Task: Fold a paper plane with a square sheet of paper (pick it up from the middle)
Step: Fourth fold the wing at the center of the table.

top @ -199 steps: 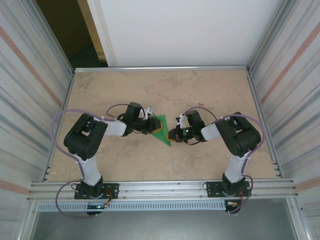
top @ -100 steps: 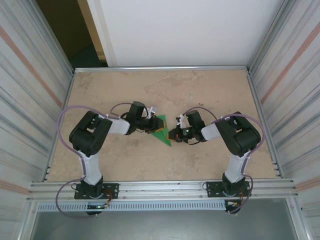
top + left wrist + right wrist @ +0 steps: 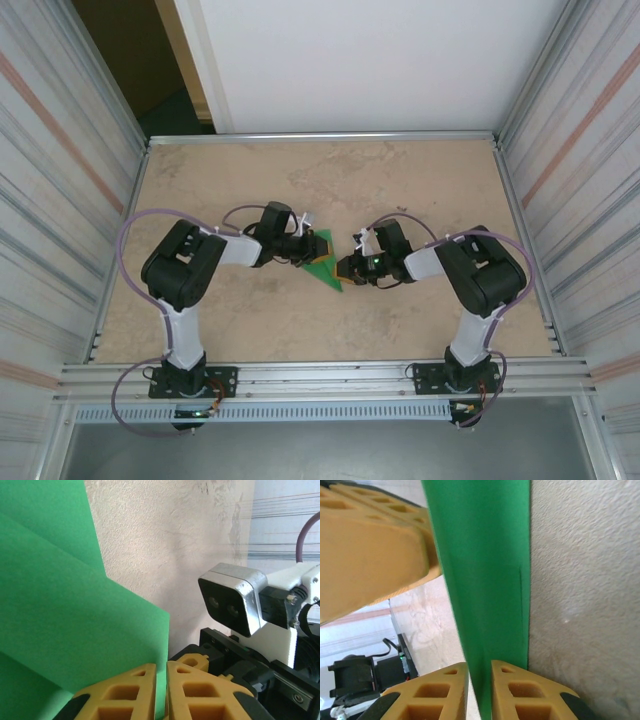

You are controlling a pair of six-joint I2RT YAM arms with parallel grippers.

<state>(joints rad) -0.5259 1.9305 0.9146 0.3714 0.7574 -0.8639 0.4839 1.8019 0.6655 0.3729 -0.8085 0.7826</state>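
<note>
Over the mottled table, shows the square sheet of paper, part-folded into a layered green wedge, directly between the two tools, with its narrow tip beside the right gripper. Clamps the edge nearest the left gripper in closed jaws; straddles the paper narrowly on the right, pinching or not impossible to tell. Likely handles as light, limp and easily creased; best taken at the doubled folds, close to the fingertips

left tool and right tool crowding green paper, open tabletop beyond, walls flanking
</note>
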